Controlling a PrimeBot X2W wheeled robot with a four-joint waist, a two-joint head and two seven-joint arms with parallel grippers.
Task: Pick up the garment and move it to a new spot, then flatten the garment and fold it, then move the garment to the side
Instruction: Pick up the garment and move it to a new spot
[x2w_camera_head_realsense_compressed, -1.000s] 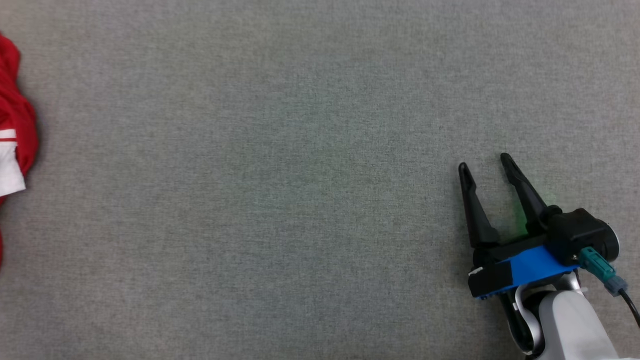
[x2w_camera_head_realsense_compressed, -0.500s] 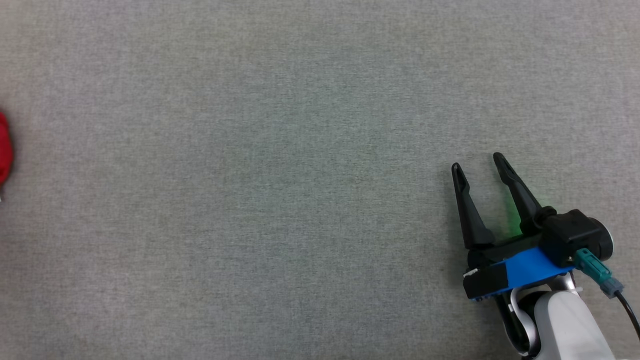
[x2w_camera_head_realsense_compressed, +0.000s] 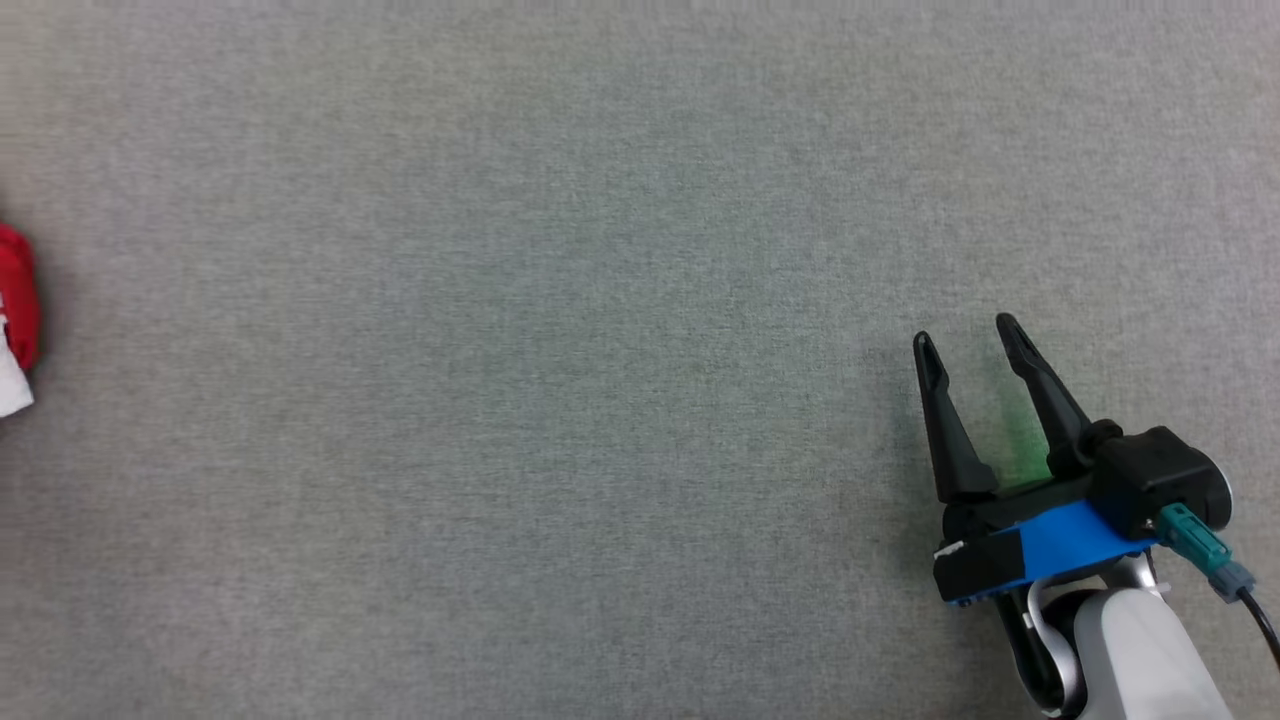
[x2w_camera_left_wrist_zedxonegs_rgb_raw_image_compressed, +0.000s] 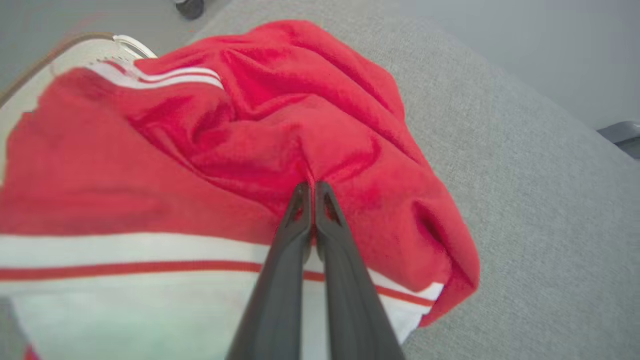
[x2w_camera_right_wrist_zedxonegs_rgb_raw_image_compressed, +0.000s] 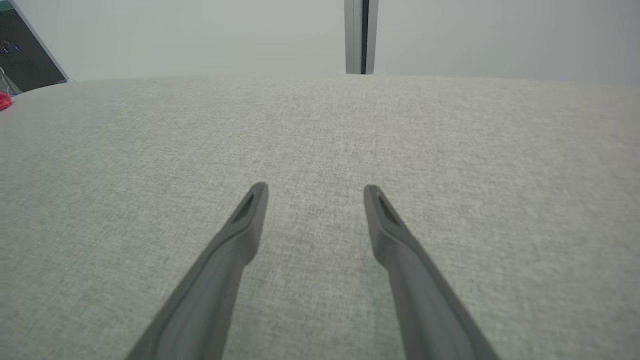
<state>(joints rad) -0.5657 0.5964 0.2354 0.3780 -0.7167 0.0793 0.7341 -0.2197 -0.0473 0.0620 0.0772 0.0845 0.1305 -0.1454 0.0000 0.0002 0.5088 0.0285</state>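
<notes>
The garment (x2w_camera_left_wrist_zedxonegs_rgb_raw_image_compressed: 280, 135) is red with white stripes and lies crumpled on the grey cloth surface. My left gripper (x2w_camera_left_wrist_zedxonegs_rgb_raw_image_compressed: 311, 186) is shut on a fold of its red fabric, fingertips pressed together. In the head view a small part of the garment (x2w_camera_head_realsense_compressed: 16, 300) shows at the far left edge. My right gripper (x2w_camera_head_realsense_compressed: 965, 335) hovers open at the lower right, far from the garment, with nothing between its fingers. In the right wrist view the same open right gripper (x2w_camera_right_wrist_zedxonegs_rgb_raw_image_compressed: 312, 192) points across bare cloth, and a speck of the red garment (x2w_camera_right_wrist_zedxonegs_rgb_raw_image_compressed: 4, 100) lies at the far left.
The grey fabric-covered table (x2w_camera_head_realsense_compressed: 560, 350) stretches wide between the garment and my right gripper. Its far edge (x2w_camera_right_wrist_zedxonegs_rgb_raw_image_compressed: 320, 77) meets a pale wall with a vertical post (x2w_camera_right_wrist_zedxonegs_rgb_raw_image_compressed: 360, 35). A dark screen (x2w_camera_right_wrist_zedxonegs_rgb_raw_image_compressed: 25, 55) stands at the left.
My left gripper has shut on the garment. In the head view the red cloth shows less at the left edge than a second ago. The right gripper has barely shifted.
</notes>
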